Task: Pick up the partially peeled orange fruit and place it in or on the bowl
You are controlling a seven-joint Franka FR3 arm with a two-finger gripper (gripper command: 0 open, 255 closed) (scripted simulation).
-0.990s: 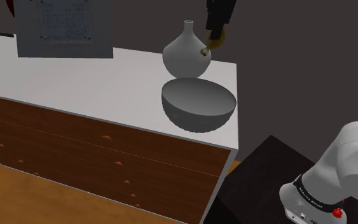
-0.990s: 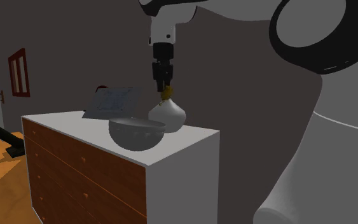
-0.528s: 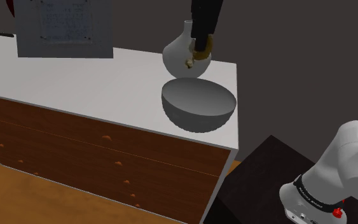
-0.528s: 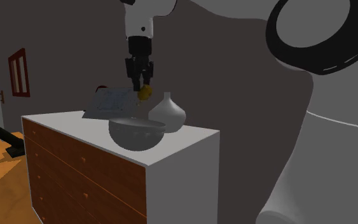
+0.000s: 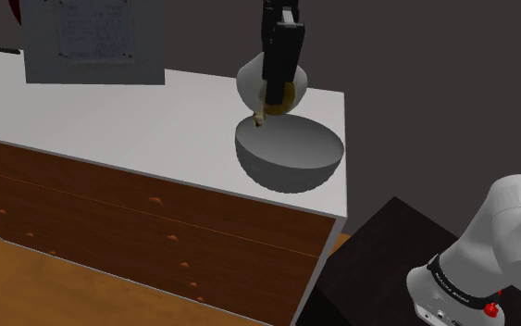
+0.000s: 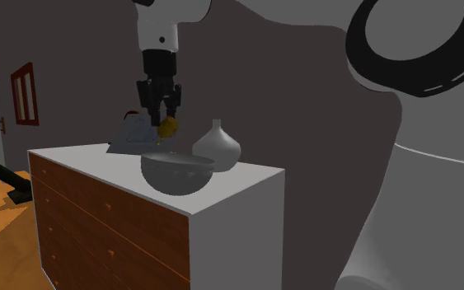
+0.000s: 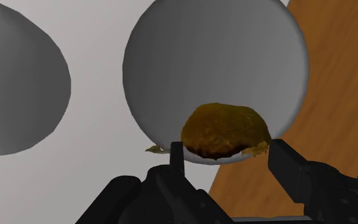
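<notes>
**End effector** [image 5: 275,96]: clamped on the orange fruit [image 7: 225,129], with one black finger [image 7: 177,154] against each side of it.

**Orange fruit:** brownish orange, with a loose scrap of peel trailing from one side. It is held in the air, clear of the surface [image 5: 156,111], directly above the bowl [image 5: 291,156]. In the wrist view it overlaps the bowl's rim. In the second exterior view a gap shows between the fruit and the rim.

**Bowl:** grey, round and upright. It stands on the white surface near the front edge, close to the corner at the shoulder view's right.

**Vase** [image 6: 216,148]: pale grey, with a bulbous body and a narrow neck, upright. It stands just behind the bowl, toward the back edge. In the shoulder view the end effector covers part of it.

**Other items:**
- A framed panel [image 5: 92,42] stands at the back edge, toward the shoulder view's left.
- Wood drawer fronts [image 5: 147,231] with small knobs sit below the front edge.
- A wood floor [image 5: 27,287] lies below the drawer fronts.
</notes>
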